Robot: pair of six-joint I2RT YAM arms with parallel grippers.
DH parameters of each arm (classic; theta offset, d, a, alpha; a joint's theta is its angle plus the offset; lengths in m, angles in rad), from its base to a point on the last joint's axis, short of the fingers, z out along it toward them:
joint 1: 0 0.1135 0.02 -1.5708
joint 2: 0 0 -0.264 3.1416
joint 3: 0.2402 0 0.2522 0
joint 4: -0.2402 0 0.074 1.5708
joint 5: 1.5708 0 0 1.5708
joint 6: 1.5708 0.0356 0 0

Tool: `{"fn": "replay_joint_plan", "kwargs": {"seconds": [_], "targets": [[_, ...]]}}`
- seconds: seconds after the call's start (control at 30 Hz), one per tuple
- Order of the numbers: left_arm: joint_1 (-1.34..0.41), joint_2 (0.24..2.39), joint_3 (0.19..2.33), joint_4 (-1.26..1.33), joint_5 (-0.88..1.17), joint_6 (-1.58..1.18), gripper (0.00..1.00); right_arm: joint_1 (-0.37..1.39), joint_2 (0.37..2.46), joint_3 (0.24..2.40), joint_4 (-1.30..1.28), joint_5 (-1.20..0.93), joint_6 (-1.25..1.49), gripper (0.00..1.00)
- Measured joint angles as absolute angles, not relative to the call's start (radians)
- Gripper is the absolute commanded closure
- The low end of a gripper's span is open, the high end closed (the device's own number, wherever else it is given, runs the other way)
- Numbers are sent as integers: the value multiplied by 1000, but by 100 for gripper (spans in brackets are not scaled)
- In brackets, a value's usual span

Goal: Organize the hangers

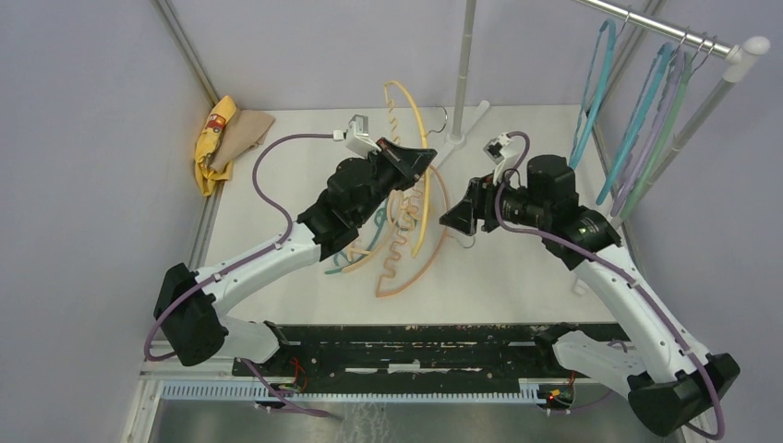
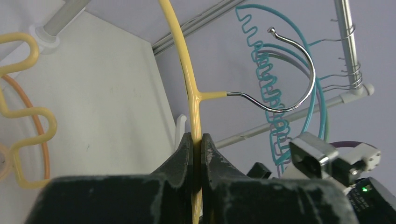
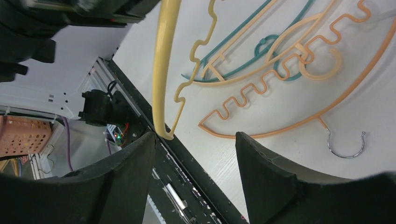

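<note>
My left gripper (image 1: pixel 427 159) (image 2: pixel 196 137) is shut on a yellow hanger (image 1: pixel 422 198) (image 2: pixel 192 93), pinching its thin bar just below the neck. The hanger is held up off the table, its metal hook (image 2: pixel 299 93) pointing toward the rail (image 1: pixel 665 20). My right gripper (image 1: pixel 454 218) (image 3: pixel 194 140) is open with nothing between its fingers, and the yellow hanger's (image 3: pixel 161 70) lower end hangs just beside its left finger. On the table lie an orange hanger (image 1: pixel 406 277) (image 3: pixel 289 126), a tan hanger (image 3: pixel 261 70) and a teal hanger (image 1: pixel 349 260) (image 3: pixel 233 46). Several teal, lilac and green hangers (image 1: pixel 637 129) (image 2: pixel 266 70) hang on the rail.
A yellow-and-tan cloth (image 1: pixel 222 138) lies at the back left corner. The rack's upright pole (image 1: pixel 464 65) stands at the back centre. A black mounting rail (image 1: pixel 415 337) runs along the table's near edge. An orange basket (image 3: pixel 23 135) sits below the table.
</note>
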State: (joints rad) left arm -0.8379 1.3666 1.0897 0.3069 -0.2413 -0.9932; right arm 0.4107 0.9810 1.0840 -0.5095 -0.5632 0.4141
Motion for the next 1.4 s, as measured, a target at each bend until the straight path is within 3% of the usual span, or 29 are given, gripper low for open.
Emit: {"fn": "replay_joint_plan", "kwargs": {"seconds": [0.37,0.8,1.2,1.4], "targets": [[-837,1369,1101,353,-282,-1060,97,557,1127,1085,-424,-401,394,28],[-834,1430,1098,390,-321,-1049,97,577,1061,1085,-488,-256,343,28],[-833,1503,1148,354,-346,-1008,97,598,1098,1102,-479,-282,336,28],[-832,1564,1249,347,-262,-1008,97,602,1140,1097,-458,-287,333,29]]}}
